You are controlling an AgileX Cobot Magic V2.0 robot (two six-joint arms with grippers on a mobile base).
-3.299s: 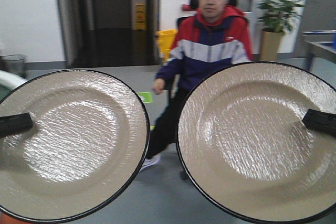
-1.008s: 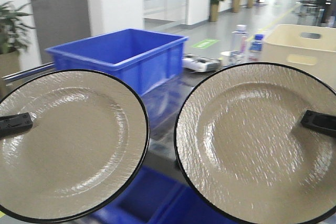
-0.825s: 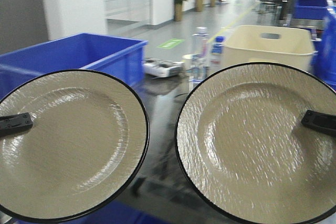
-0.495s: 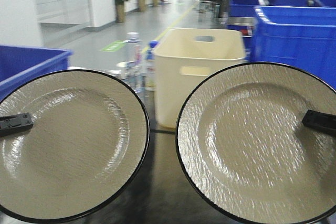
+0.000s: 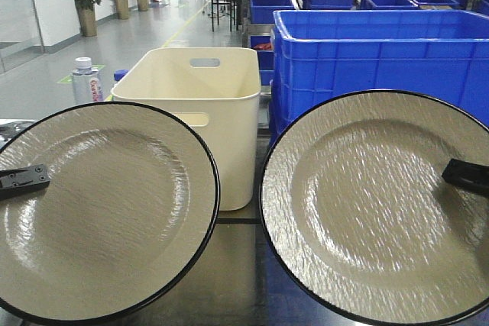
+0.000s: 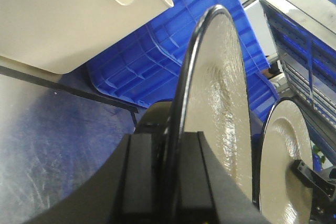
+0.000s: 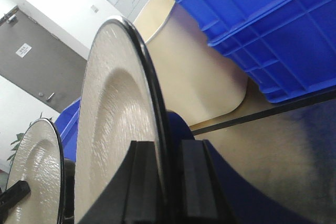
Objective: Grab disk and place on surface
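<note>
You have two matching plates, each round and beige with a rippled glossy glaze and a thin black rim. The left plate (image 5: 107, 211) and the right plate (image 5: 374, 204) stand nearly on edge, side by side, faces toward the front camera, with a narrow gap between them. The left gripper (image 6: 167, 150) pinches the outer rim of one, and the right gripper (image 7: 169, 161) pinches the other. Beneath them lies the tabletop (image 5: 238, 272), dark, glossy and reflective, crossed by a black tape line.

Glossy, rippled glaze in my grip
left disk (image 5: 107, 211) and right disk (image 5: 374, 204) shine, rough-textured; my fingers (image 6: 139, 177) matt black; beyond them, smooth cream plastic bin (image 5: 206, 104); below, reflective surface (image 5: 237, 269)
</note>
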